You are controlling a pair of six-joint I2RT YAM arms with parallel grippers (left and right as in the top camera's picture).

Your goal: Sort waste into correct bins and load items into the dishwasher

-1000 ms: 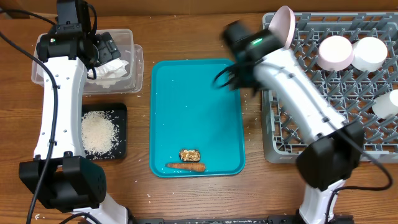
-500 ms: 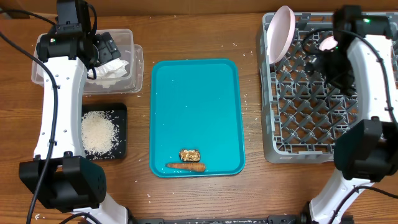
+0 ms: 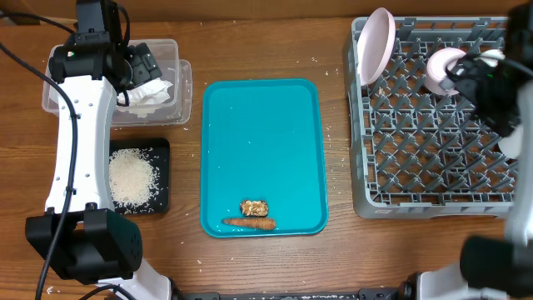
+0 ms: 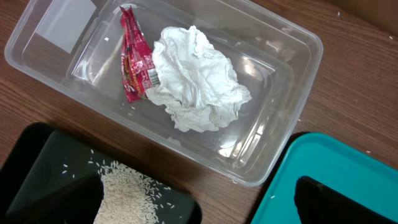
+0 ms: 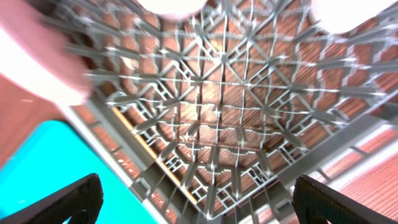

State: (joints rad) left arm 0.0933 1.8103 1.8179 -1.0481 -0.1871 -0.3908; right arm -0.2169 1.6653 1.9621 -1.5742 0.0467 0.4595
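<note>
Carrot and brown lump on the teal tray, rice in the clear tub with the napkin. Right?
Not quite. The rice lies in the black tray, not the clear tub, as the overhead view shows. The carrot and lump are on the teal tray; the napkin is in the tub.

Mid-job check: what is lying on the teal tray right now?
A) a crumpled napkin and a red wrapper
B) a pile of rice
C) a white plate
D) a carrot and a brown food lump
D: the carrot and the brown food lump lie near the teal tray's front edge; the napkin and wrapper are in the clear tub, the rice in the black tray.
</note>
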